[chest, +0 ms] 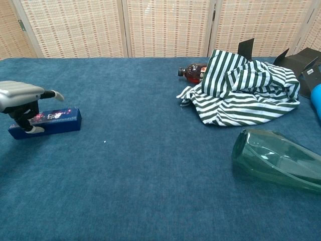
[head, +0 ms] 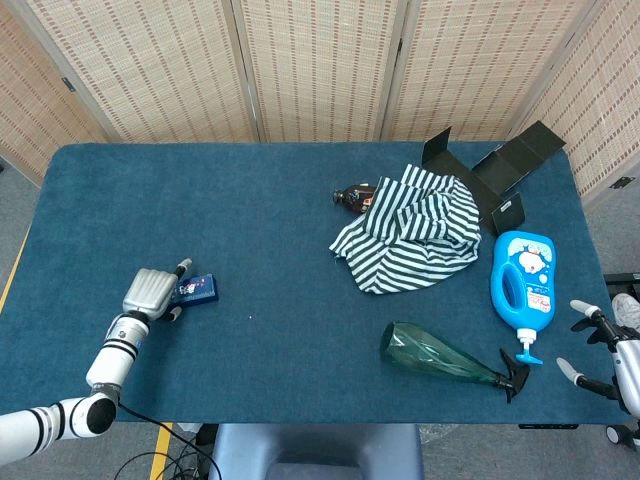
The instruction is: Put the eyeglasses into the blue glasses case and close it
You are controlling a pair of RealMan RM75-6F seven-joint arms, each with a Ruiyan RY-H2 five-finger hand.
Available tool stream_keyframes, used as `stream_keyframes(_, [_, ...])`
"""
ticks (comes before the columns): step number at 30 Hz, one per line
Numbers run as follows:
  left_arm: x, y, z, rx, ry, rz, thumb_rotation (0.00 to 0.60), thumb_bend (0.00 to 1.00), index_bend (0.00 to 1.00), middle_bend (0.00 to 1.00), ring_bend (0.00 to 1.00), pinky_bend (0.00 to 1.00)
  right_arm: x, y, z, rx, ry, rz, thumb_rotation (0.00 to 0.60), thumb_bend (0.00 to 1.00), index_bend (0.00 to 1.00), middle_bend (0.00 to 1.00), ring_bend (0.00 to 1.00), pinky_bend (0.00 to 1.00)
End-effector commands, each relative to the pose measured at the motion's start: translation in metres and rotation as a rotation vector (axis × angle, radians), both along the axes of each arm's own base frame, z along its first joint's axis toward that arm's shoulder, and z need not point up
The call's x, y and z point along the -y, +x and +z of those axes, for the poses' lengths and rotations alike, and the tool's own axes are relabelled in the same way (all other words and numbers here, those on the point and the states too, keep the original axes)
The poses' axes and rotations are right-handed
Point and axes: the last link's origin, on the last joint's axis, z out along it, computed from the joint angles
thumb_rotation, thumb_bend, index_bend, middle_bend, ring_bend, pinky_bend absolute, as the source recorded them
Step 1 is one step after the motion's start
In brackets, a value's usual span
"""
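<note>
A small, flat, rectangular blue box (chest: 46, 123) with printed red and white markings lies near the left edge of the surface (head: 270, 230), which is covered in a dark teal, felt-like cloth. The left hand (head: 150, 292), with a smooth grey back, sits over the box's left end; in the chest view its dark fingers (chest: 22, 120) curl down against the box's front face while one pale-tipped finger juts out above the box, but whether it actually grips the box is hard to tell. No eyeglasses can be made out anywhere.

On the right side lies a crumpled, soft green-and-white striped cloth (head: 410, 232), partly covering a small dark brown bottle (head: 353, 197), of which only the neck end shows. Behind the cloth stand folded sheets of matte black card (head: 505, 175). A glossy blue plastic detergent bottle (head: 522, 283) with a handle lies flat near the right edge, and a translucent green, cone-shaped spray bottle (head: 440, 356) lies on its side in front.

The right hand (head: 605, 355) is cut off at the frame edge, off the surface, with fingers spread and holding nothing.
</note>
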Motion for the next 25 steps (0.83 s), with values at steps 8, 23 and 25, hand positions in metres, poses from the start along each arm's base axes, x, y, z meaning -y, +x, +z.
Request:
stream_keyframes(8, [0.027,0.001,0.042,0.19,0.247,-0.071,0.6,0.31,0.13,0.5,0.48,0.71,0.004,0.002,0.001,-0.021,0.006,0.009,0.6,0.2,0.18,0.42,0.5,0.43])
stream_keyframes(23, [0.125,-0.038,0.103,0.262,0.505,-0.017,0.6,0.31,0.19,0.43,0.38,0.53,0.019,0.015,-0.013,-0.035,0.051,0.101,0.6,0.21,0.21,0.39,0.31,0.42])
stream_keyframes(25, [0.137,-0.041,0.107,0.271,0.523,-0.015,0.6,0.31,0.19,0.41,0.36,0.49,0.021,0.016,-0.015,-0.034,0.057,0.109,0.6,0.21,0.22,0.39,0.31,0.42])
